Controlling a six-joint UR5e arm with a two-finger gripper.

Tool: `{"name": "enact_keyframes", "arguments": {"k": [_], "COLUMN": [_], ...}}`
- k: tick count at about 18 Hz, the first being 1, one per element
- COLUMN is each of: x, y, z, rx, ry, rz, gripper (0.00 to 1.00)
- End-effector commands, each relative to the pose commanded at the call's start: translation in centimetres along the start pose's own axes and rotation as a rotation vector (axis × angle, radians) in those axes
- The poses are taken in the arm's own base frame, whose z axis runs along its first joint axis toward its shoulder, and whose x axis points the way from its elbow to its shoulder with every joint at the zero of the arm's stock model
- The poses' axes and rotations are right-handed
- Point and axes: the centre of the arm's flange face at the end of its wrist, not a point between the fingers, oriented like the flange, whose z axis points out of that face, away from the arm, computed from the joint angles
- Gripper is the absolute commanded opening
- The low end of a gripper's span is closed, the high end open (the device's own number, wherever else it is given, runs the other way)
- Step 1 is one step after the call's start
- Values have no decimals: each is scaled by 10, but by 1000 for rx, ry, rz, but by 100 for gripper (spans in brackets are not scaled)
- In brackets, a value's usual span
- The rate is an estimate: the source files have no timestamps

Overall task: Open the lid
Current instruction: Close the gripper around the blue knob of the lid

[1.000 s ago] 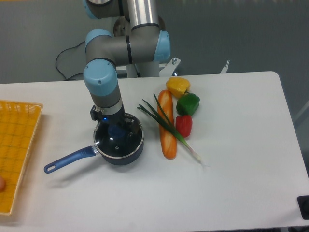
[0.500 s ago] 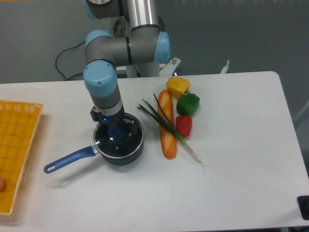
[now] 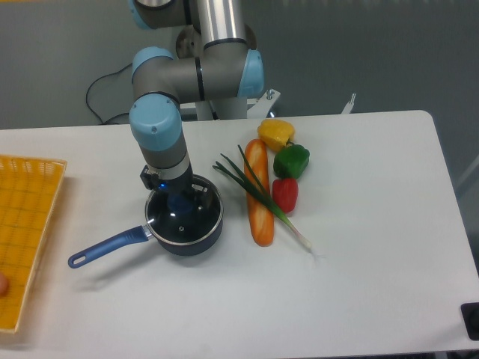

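Note:
A dark blue saucepan (image 3: 196,238) with a long blue handle (image 3: 105,247) stands left of the table's middle. The lid (image 3: 187,221), clear glass with a thin metal rim, lies flat on the saucepan. My gripper (image 3: 180,199) points straight down from the arm and sits low over the back half of the lid, at its blue centre knob (image 3: 179,202). The dark fingers straddle the knob. They blend into the dark pan, so whether they press on the knob does not show.
Right of the pan lie a long orange bread loaf (image 3: 259,191), a green onion (image 3: 263,198), and a yellow pepper (image 3: 276,134), a green pepper (image 3: 292,160) and a red pepper (image 3: 285,194). A yellow tray (image 3: 22,232) sits at the left edge. The arm's base rises behind the pan.

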Motion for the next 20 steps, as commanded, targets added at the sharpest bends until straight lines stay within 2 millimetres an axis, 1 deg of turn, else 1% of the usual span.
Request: {"name": "enact_keyframes", "arguments": {"k": [2, 5, 7, 9, 11, 20], "x": [0, 0, 0, -1, -1, -10], "y": [0, 0, -1, -1, -1, 0], "z": [-1, -1, -1, -2, -3, -17], "rx": [1, 2, 3, 5, 7, 14], "ry": [-1, 1, 0, -1, 0, -15], "rz": [-2, -2, -9, -12, -14, -17], "gripper": [74, 69, 63, 60, 58, 57]}}
